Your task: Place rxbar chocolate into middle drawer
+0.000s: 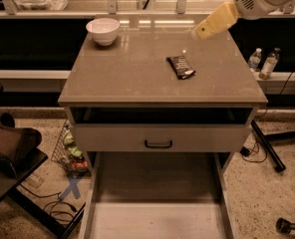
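The rxbar chocolate, a black wrapper with white print at its near end, lies flat on the cabinet top, right of centre. My gripper hangs above the back right part of the top, a little behind and to the right of the bar and not touching it. The middle drawer is pulled out at the bottom of the view, a wide tray with a pale floor and low side walls, and nothing shows in it.
A white bowl stands at the back left of the top. A drawer front with a black handle sits under the top. Two bottles stand at the right, a dark chair at the left, and clutter on the floor.
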Available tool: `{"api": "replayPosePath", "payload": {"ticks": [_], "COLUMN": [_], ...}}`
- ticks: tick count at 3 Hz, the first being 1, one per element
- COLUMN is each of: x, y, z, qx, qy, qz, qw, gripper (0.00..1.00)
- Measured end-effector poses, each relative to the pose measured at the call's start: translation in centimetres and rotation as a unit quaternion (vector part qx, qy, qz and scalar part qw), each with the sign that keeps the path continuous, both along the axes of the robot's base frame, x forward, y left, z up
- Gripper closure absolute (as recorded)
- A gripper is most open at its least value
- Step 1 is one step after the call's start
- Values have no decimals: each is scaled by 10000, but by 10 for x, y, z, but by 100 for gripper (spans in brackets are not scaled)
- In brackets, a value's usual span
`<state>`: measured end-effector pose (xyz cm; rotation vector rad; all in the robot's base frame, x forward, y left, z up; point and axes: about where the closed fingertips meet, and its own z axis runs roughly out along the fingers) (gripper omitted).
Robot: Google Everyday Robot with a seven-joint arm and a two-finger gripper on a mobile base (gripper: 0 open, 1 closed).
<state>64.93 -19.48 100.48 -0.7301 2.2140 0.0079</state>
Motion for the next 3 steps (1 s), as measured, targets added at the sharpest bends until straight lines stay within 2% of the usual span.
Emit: {"api": "replayPosePath", "payload": {"ticks": [1, 2, 3], "x": [7, 10, 24], "y": [2, 10, 31], "z": [5, -4, -41], "qx": [295, 214, 207], "qy": [-98, -55, 52], "qz": [-276, -249, -281], "qw": [9991, 9994, 9994], "gripper": [0, 0, 0]}}
